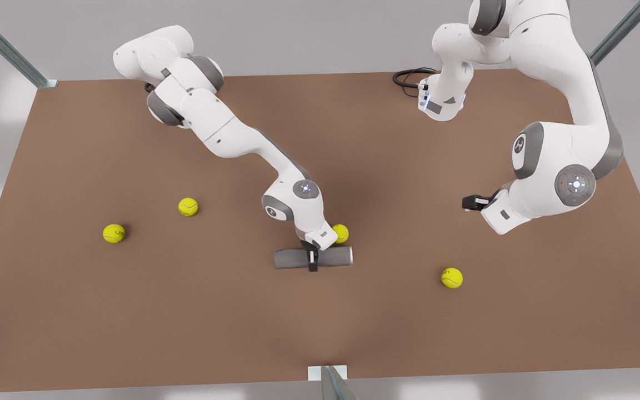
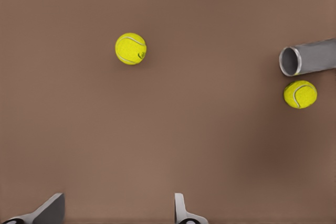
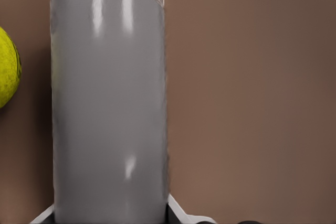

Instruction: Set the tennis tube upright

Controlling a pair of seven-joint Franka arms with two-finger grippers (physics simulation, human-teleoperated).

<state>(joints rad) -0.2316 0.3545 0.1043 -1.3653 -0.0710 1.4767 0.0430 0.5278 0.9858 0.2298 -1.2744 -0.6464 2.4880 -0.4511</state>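
Grey tube, front view: tennis tube [image 1: 313,258] lies flat on the brown table [image 1: 131,311], near the middle, open end toward the front view's right, touching or just beside 1 tennis ball [image 1: 341,233].
Right gripper, front view: right gripper [image 1: 313,260] straddles the tube's middle, clenched on it.
Left gripper, front view: left gripper [image 1: 467,203] hovers well apart, waiting.
Left wrist view: fingers [image 2: 181,211] spread, released, holding nothing; tube's silvery rim [image 2: 289,60] beside a ball.
Right wrist view: tube [image 3: 107,114] between the fingers.
Step advice: lift first, then rotate slowly; a mid-body grip may slip, so keep the closed end downward.
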